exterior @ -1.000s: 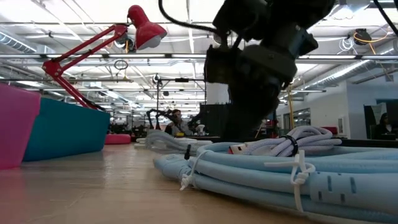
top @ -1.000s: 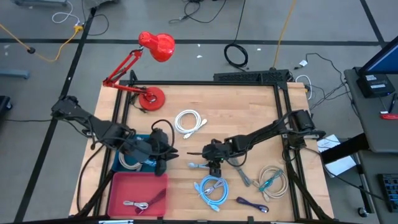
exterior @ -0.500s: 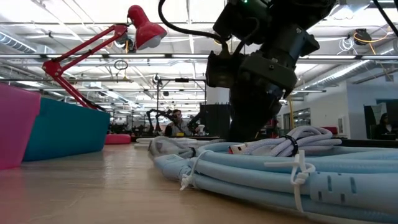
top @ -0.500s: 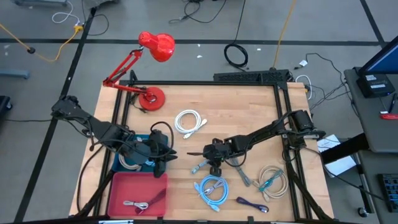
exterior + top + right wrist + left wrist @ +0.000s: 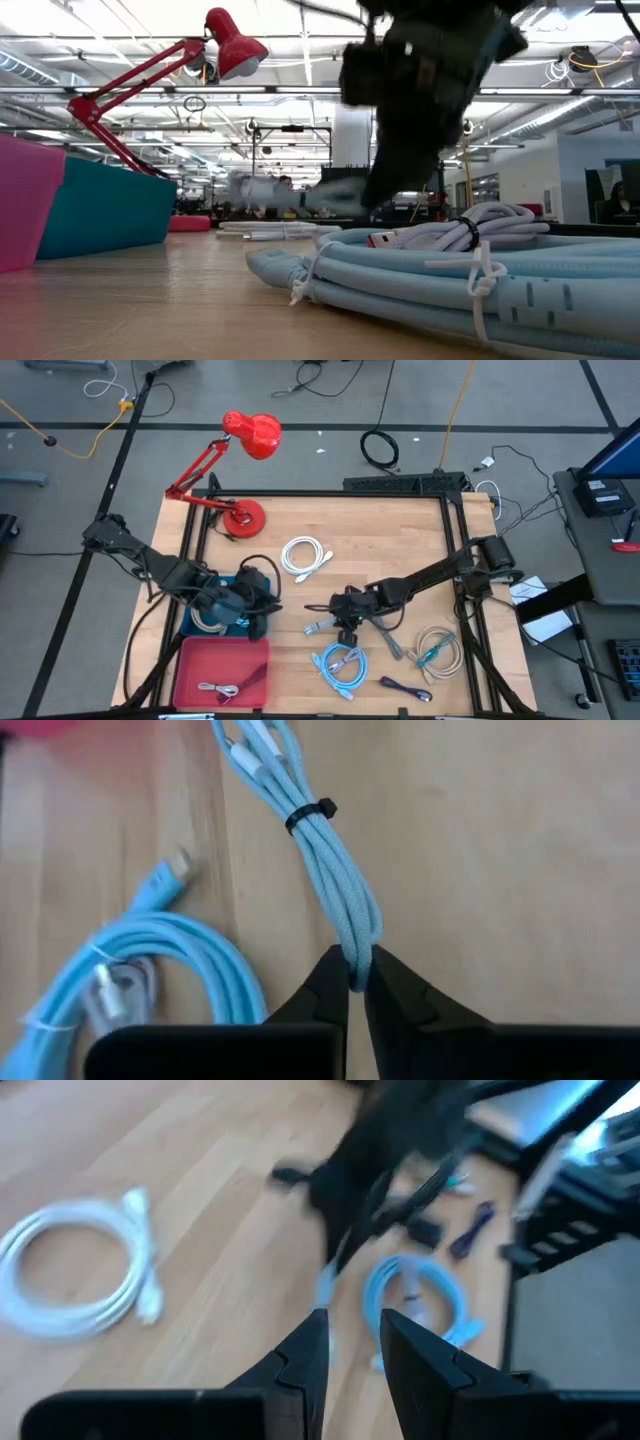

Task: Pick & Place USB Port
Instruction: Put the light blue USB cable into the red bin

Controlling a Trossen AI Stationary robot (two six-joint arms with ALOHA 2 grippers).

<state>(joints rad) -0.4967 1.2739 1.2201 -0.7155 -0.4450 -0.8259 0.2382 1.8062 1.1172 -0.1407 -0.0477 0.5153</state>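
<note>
A light blue braided cable bundle (image 5: 318, 860), bound by a black tie, is in my right gripper (image 5: 357, 970), which is shut on it mid-table (image 5: 343, 622). In the low view the bundle (image 5: 290, 197) hangs above the wood. My left gripper (image 5: 350, 1330) hovers at the near right corner of the teal bin (image 5: 200, 630), its fingers a narrow gap apart with nothing between them. A pink bin (image 5: 200, 660) sits nearer, a cable lying inside. My right gripper pinches the bundle's looped end (image 5: 356, 942) between its two fingers, with several strands together. The fingers lie roughly in line with the bundle, which stretches away from them toward the table's left. In the low view the bundle is lifted clear of the table, roughly level.
A thicker light blue coil (image 5: 340, 665) lies just nearer than the right gripper. A white coil (image 5: 305, 555) lies farther back, and a beige coil (image 5: 437, 650), a grey cable (image 5: 390, 645) and a purple cable (image 5: 405, 688) are to the right. A red lamp (image 5: 245, 435) stands far left.
My right gripper has shut on the looped end of the light blue bundle and risen. The bundle, which lay on the table, is now lifted clear of it.
</note>
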